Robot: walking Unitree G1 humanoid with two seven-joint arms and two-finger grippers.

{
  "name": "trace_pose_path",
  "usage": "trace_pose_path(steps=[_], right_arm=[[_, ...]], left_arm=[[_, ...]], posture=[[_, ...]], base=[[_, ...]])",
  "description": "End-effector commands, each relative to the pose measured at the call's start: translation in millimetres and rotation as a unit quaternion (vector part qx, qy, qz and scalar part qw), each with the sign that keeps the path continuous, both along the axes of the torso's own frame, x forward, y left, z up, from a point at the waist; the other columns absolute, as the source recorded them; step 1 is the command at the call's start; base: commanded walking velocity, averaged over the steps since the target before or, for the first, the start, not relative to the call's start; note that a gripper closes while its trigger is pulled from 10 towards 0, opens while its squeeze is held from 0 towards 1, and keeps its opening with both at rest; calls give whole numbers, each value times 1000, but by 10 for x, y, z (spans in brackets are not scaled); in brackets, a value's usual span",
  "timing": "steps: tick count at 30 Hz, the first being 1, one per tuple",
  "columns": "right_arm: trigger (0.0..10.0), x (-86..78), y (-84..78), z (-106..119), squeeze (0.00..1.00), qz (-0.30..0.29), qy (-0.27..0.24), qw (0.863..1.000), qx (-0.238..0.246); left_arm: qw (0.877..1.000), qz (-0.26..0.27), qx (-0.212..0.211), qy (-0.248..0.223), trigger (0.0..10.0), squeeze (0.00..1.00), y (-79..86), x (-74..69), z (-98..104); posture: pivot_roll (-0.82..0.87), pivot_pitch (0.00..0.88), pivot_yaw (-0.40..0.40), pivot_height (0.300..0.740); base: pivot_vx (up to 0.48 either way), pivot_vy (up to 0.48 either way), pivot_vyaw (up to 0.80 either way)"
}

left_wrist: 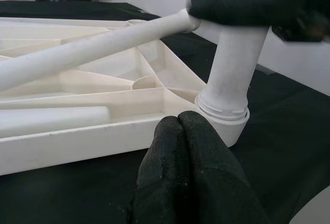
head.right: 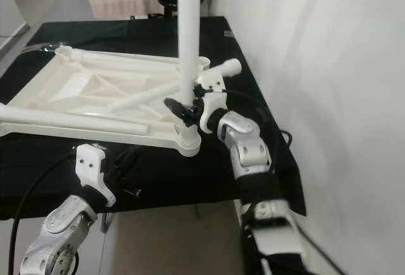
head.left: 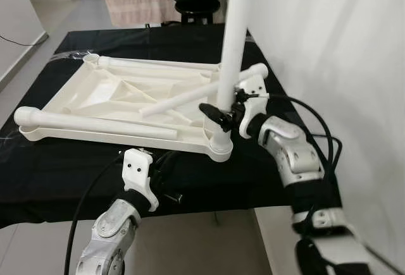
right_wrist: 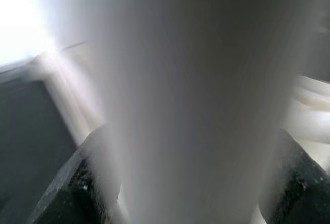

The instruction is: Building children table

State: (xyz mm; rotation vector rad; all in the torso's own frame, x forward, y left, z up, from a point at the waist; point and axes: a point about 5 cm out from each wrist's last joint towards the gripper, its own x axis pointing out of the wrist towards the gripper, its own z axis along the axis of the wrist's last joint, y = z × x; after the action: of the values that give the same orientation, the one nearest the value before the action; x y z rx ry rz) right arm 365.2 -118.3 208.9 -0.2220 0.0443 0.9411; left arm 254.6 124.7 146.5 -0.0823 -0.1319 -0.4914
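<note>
Nearest the camera, at the lower left, the left end effector hangs over the front edge of the bench, which is draped in a black cloth. Its two black fingers are pressed together with nothing between them, and the tips lie just short of the front rim of the upturned white tabletop. In the left wrist view the closed tips point at the corner socket where a leg stands.

Further left on the bench, the tabletop lies underside up, its moulded ribs showing. One loose white leg lies along the front rim, its rounded end sticking out past the left corner. A second leg lies along the far rim, and a thinner white rod lies slantwise across the ribs toward the right.

At the front right corner an upright white leg stands in the socket and rises out of the top of the picture. The right end effector pinches this leg low down, just above the socket, one black finger showing across its front. In the right wrist view the leg is a pale blur between the two dark fingers. The silver right arm bends back toward the lower right, with black cables looping beside it.

On the far right a plain white wall runs along the bench edge. Beyond the bench are a pale floor and a dark stool.
</note>
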Motion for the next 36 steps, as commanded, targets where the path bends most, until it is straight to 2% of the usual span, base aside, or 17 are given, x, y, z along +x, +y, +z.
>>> trace_pose_path(steps=[1,4,6,11,12,13,14,15,22,25,27,29,30,31,32,33,36], right_arm=[[10000,-23,44,-163,0,55,18,997,-60],[10000,4,30,-190,0,56,13,995,-79],[10000,94,46,-115,0,49,30,998,-40],[10000,126,57,-67,0,67,40,997,-15],[8510,113,52,-64,0,87,46,995,-6],[2941,95,29,-70,0,123,54,991,-1],[2941,95,29,-70,0,123,54,991,-1],[392,89,10,-72,0,134,58,989,5],[0,110,-73,-106,0,116,52,992,4],[0,136,-160,-200,0,38,50,998,-6],[0,136,-160,-200,0,38,50,998,-6],[0,148,-190,-274,0,-14,56,998,-9],[0,144,-204,-394,0,-109,64,992,-2],[0,93,-236,-537,0,-259,79,962,26],[0,93,-236,-537,0,-259,79,962,26],[0,-59,-234,-674,0,-338,88,937,29],[0,-198,-182,-750,0,-376,92,921,37]], left_arm=[[1000,-1,-1,5,10000,0,-11,-7,-32],[1000,-1,0,5,10000,0,-17,-6,-34],[1000,-1,-1,5,10000,0,-23,-5,-39],[1000,-2,0,5,10000,0,-34,-9,-44],[1000,-3,1,6,10000,0,-38,-13,-47],[1000,-4,1,7,10000,0,-40,-19,-52],[1000,-4,1,7,10000,0,-40,-19,-52],[1000,-5,1,8,10000,0,-41,-23,-55],[1000,-6,0,9,10000,0,-48,-36,-60],[1000,-6,-1,9,10000,0,-50,-39,-58],[1000,-6,-1,9,10000,0,-50,-39,-58],[1000,-6,-2,9,10000,0,-50,-39,-57],[1000,-6,-3,8,10000,0,-43,-40,-53],[1000,-5,-3,8,10000,0,-33,-38,-48],[1000,-5,-3,8,10000,0,-33,-38,-48],[1000,-4,-4,7,10000,0,-24,-35,-42],[1000,-4,-4,7,10000,0,-16,-27,-40]], posture=[[37,100,-32,740],[35,99,-34,740],[28,100,-35,740],[26,99,-33,740],[30,99,-31,740],[31,100,-28,740],[31,100,-28,740],[31,99,-28,740],[27,100,-27,740],[18,102,-33,740],[18,102,-33,740],[16,102,-38,740],[12,106,-42,740],[6,109,-37,740],[6,109,-37,740],[-2,114,-30,740],[-2,112,-18,740]], base=[[0,0,0],[0,0,0],[0,0,0],[0,0,0],[0,0,0],[0,0,0],[0,0,0],[0,0,0],[0,0,0],[0,0,0],[0,0,0],[0,0,0],[0,0,0],[0,0,0],[0,0,0],[0,0,0],[0,0,0]])
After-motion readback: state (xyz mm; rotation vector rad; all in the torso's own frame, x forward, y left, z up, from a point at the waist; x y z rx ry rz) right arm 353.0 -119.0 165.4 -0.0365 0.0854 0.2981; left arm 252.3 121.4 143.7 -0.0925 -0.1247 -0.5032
